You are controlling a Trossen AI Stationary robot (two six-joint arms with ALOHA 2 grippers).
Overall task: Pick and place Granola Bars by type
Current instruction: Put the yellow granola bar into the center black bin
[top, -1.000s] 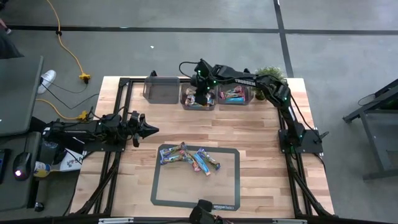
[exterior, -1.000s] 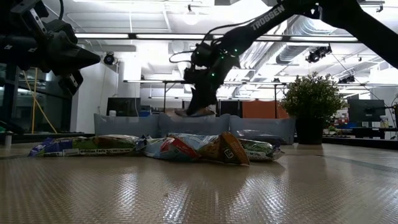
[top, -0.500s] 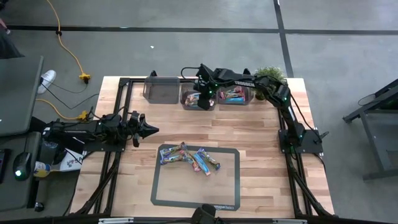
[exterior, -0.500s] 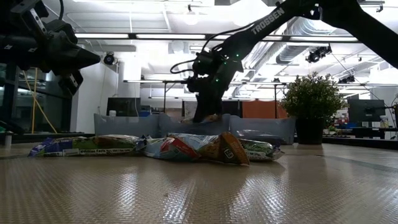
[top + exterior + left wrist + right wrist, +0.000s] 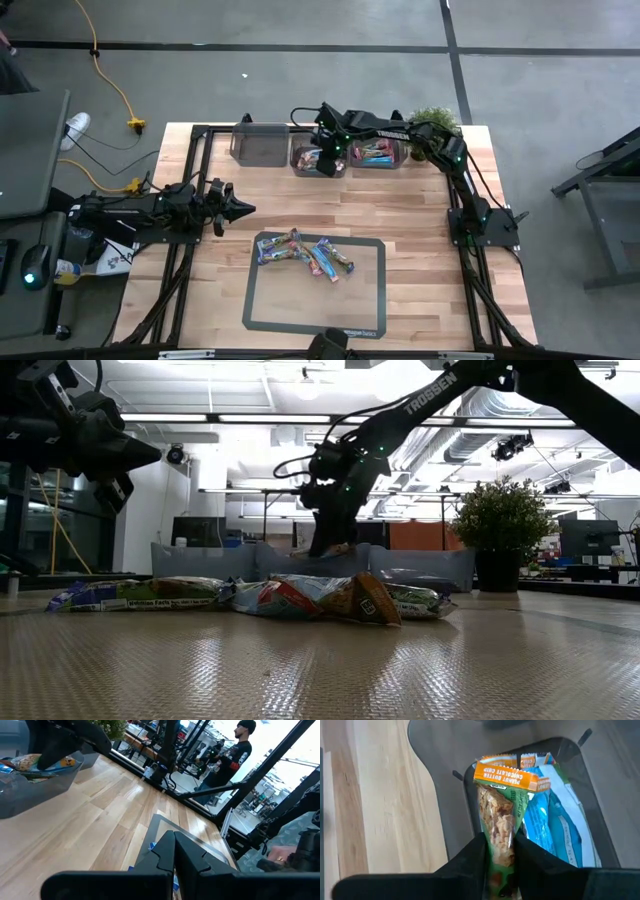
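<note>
Several granola bars point(image 5: 305, 255) in mixed wrappers lie in a loose pile on the grey mat point(image 5: 365, 300); the low view shows that pile point(image 5: 270, 598) side-on. My right gripper point(image 5: 326, 158) reaches into the middle clear bin point(image 5: 300, 165) at the table's far edge, shut on a green-and-orange granola bar point(image 5: 502, 815). Under that bar, blue bars point(image 5: 555, 830) lie in the bin. Over the left part of the table my left gripper point(image 5: 244, 209) waits shut, touching nothing. My right gripper pinches the green-and-orange bar between its two fingers by its long sides point(image 5: 501, 851), at the end nearest the wrist. The fingers slant down into the bin and lie along the bar. Its orange sealed end point(image 5: 505, 776) juts past the fingertips over the blue bars; whether it rests on them I cannot tell.
Three clear bins stand in a row at the far edge: one at the left point(image 5: 260, 145) without bars, the middle one, and one at the right point(image 5: 378, 153) with pink and blue bars. A potted plant point(image 5: 432, 120) stands at the far right corner. A person point(image 5: 240, 750) stands beyond the table.
My right gripper has rolled a little and sunk slightly toward the middle bin, the bar still between its fingers; the bar has come down to about the height of the bin's rim. The pile on the mat has not moved.
</note>
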